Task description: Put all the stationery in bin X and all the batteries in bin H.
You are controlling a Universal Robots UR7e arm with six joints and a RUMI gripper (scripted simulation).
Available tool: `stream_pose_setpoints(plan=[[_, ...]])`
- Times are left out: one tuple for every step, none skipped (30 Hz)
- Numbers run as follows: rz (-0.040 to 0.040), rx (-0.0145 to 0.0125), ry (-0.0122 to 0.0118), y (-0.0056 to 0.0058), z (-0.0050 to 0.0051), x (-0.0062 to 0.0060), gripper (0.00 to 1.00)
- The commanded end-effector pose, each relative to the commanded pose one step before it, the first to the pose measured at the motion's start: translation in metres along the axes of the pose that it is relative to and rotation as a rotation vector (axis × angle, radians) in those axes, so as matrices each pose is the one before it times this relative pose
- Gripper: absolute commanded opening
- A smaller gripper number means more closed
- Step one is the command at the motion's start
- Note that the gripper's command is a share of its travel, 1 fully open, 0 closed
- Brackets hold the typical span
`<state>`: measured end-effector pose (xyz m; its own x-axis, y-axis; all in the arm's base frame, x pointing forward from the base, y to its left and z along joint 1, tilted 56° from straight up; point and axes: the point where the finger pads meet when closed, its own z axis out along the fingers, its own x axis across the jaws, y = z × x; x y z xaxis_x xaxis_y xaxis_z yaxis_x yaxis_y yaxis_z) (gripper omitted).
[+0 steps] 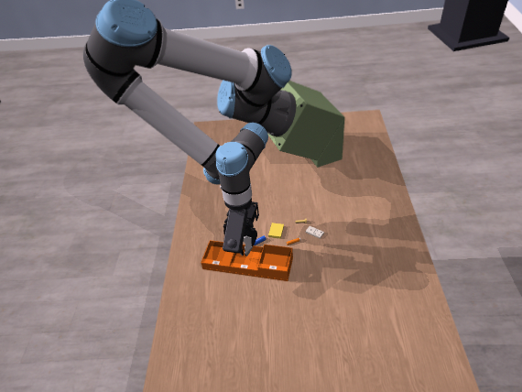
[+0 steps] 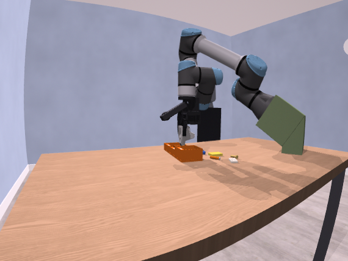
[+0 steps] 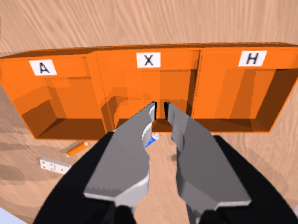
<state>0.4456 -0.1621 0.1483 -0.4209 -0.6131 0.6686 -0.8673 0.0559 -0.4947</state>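
A wood-grain tabletop [image 1: 311,339] [image 2: 116,195] [image 3: 225,20] stands in a pale-blue-walled room. On it, an upright row of orange, rectangular open bins [image 1: 275,275] [image 2: 193,156] [image 3: 175,59] is labelled A, X and H, with X in the middle. My grey-tipped, black two-jaw gripper [image 1: 247,252] [image 2: 182,144] [image 3: 160,103] points down over the X bin, its fingers together, with nothing visible between them.

Outside the bins lie a blue cylinder [image 1: 259,240] [image 2: 204,152] [image 3: 150,143], just beside the row; an orange cylinder with a pale end [image 1: 293,241] [image 2: 215,157] [image 3: 77,149]; a flat yellow block [image 1: 276,230] [image 2: 215,153]; a small yellowish rod [image 1: 301,221] [image 2: 234,157]; and a white dotted tile [image 1: 314,232] [image 2: 233,160] [image 3: 54,165]. I cannot tell firmly which cylinders are batteries.

I judge the sorting to be at its start, between grasps. The next move calls for me to rise clear of the walls, part my fingers and align them across the blue cylinder, without tipping the row.
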Motion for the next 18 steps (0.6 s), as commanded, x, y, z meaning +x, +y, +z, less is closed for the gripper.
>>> stream_pose_setpoints(plan=[[-0.00155,-0.00224,-0.00005,0.00142,0.0007,-0.00026,0.04],[0.0,0.0,0.0,0.0,0.0,0.0,0.04],[0.0,0.0,0.0,0.0,0.0,0.0,0.04],[0.0,0.0,0.0,0.0,0.0,0.0,0.04],[0.0,0.0,0.0,0.0,0.0,0.0,0.04],[0.0,0.0,0.0,0.0,0.0,0.0,0.04],[0.0,0.0,0.0,0.0,0.0,0.0,0.04],[0.0,0.0,0.0,0.0,0.0,0.0,0.04],[0.0,0.0,0.0,0.0,0.0,0.0,0.04],[0.0,0.0,0.0,0.0,0.0,0.0,0.04],[0.0,0.0,0.0,0.0,0.0,0.0,0.04],[0.0,0.0,0.0,0.0,0.0,0.0,0.04],[0.0,0.0,0.0,0.0,0.0,0.0,0.04],[-0.00099,-0.00071,-0.00019,0.00112,-0.0015,-0.00013,0.04],[0.00012,0.00163,-0.0002,-0.00051,-0.00207,-0.00007,0.04],[0.00014,0.00013,0.00008,-0.0001,-0.00132,0.00005,0.04],[0.00016,0.00015,0.00002,-0.00012,-0.00133,0.00003,0.04],[0.00017,0.00017,0.00002,-0.00013,-0.00133,0.00004,0.04]])
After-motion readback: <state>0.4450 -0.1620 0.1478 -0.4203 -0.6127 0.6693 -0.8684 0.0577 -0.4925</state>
